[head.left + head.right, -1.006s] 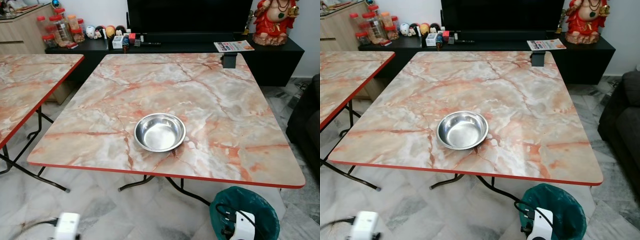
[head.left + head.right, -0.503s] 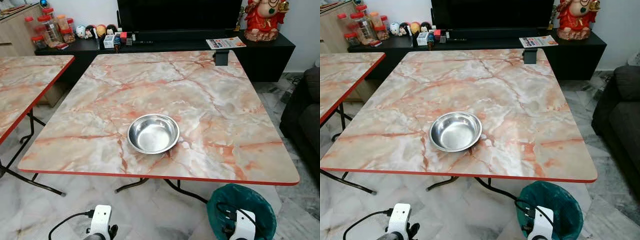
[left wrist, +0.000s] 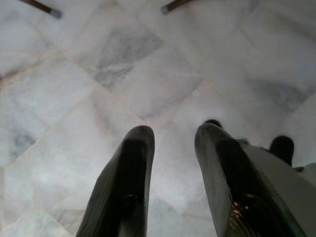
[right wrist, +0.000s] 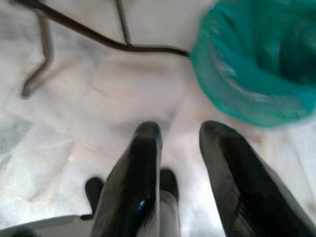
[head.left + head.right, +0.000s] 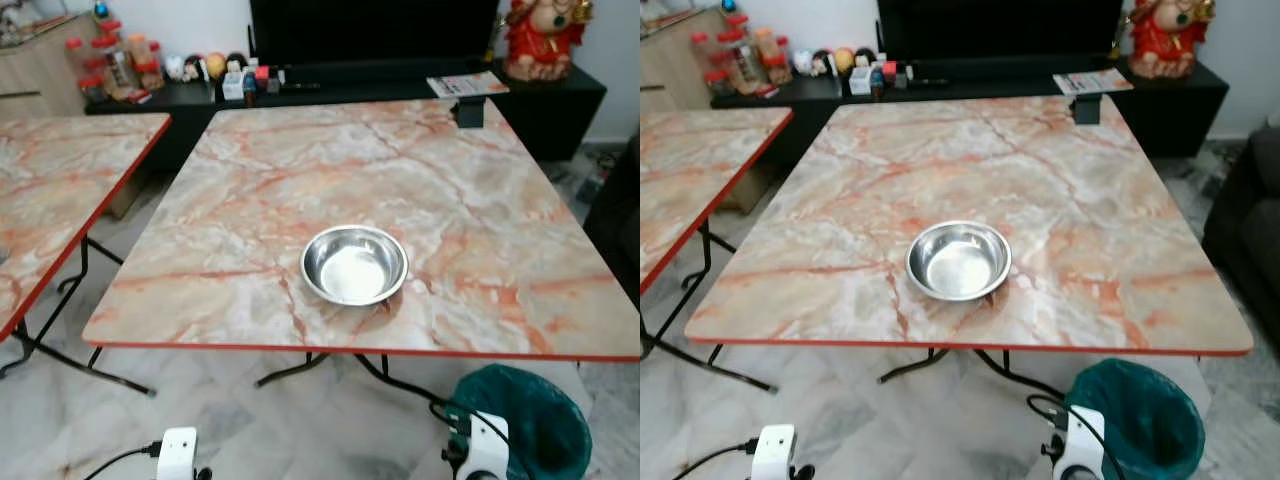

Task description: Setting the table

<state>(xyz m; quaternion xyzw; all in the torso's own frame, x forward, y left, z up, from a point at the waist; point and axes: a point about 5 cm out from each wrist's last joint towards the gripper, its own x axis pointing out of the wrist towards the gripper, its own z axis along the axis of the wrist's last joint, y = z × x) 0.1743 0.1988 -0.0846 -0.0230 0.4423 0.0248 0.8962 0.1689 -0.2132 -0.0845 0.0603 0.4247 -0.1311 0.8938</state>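
Above floor (image 3: 148, 89), both jaws parted, empty.

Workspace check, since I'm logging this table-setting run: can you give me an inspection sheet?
Surface: square pink-and-orange marbled table with a red edge, bare apart from two things.
Job's things: round shiny steel bowl, upright and empty, near the table's front edge.
Clutter: small dark block at the table's far right corner.
Grippers: left gripper and right gripper hang low over the floor, fingers apart, holding nothing.
Cables: black cable at the right wrist; another at the left wrist.
Surroundings: second marbled table to the left; teal-lined waste bin on the pale marble floor; black cabinet behind with jars, figurines and a red statue.
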